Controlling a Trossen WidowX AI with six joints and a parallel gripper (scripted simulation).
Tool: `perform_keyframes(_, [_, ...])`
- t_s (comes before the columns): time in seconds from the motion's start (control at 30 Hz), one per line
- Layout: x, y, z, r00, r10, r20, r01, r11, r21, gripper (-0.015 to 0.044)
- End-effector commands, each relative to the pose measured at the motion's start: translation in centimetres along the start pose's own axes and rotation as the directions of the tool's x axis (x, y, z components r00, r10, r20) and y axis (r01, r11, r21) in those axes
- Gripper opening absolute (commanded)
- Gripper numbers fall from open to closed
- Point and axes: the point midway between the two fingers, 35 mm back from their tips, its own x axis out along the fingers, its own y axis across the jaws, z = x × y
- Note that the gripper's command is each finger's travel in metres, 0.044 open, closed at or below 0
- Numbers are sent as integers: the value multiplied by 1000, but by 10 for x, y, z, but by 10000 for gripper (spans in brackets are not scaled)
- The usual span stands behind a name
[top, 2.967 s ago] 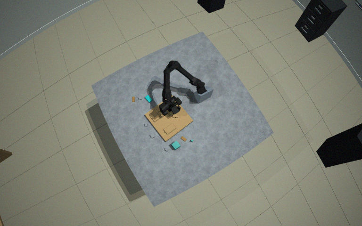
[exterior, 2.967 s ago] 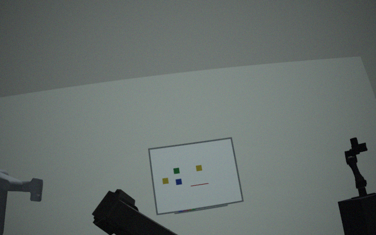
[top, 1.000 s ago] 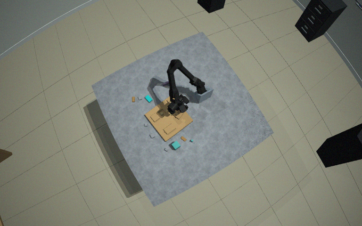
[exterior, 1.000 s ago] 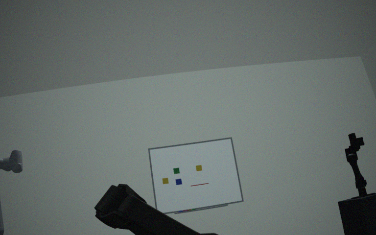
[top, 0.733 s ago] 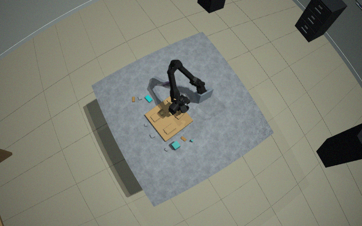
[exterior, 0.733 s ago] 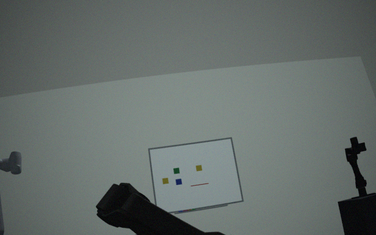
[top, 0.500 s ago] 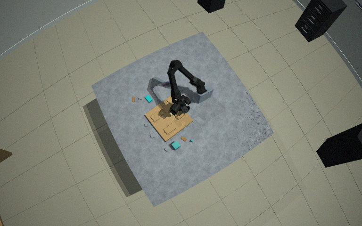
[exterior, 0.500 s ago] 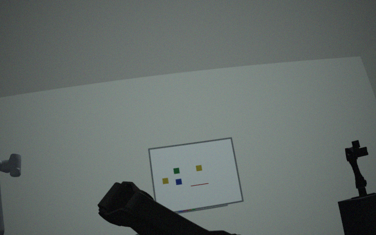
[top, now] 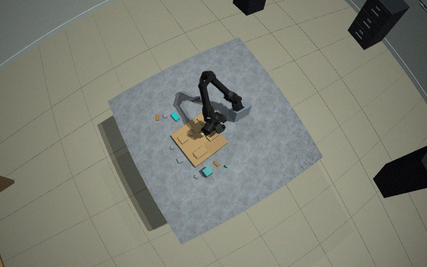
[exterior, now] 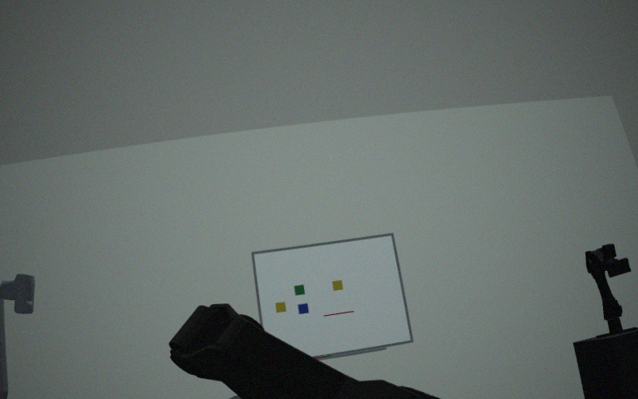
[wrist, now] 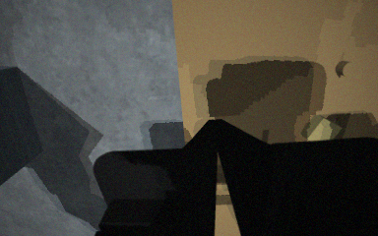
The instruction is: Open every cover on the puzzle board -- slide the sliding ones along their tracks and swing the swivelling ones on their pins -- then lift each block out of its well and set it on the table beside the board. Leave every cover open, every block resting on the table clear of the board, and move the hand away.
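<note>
The tan puzzle board [top: 214, 146] [wrist: 246, 29] lies on the grey table [top: 252, 78] [wrist: 98, 59]. My gripper [top: 207, 129] [wrist: 215, 126] is shut with nothing between the fingers, low over the board's far corner near its edge. In the wrist view a dark rectangular shadow [wrist: 261, 90] lies just beyond the fingertips. A pale yellow-green block [wrist: 322, 129] shows to its right, and a small pin [wrist: 341, 69] stands further out. Raised tan covers [top: 182, 137] [top: 199, 152] sit on the board. Whether they are open is too small to tell.
Loose blocks lie on the table around the board: a cyan one [top: 174, 116], an orange one [top: 157, 117] and a grey one [top: 164, 115] at the far left, and a cyan one [top: 207, 171] and an orange one [top: 216, 163] at the near side. The arm's grey base [top: 243, 112] stands to the right.
</note>
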Motion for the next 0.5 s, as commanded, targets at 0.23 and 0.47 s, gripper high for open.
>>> perform_keyframes(0.23, [-15, -3, 1, 1000, -3, 8, 3, 1000, 8, 0])
perform_keyframes(0.47, [-24, -3, 1, 1000, -3, 8, 2, 1000, 8, 0])
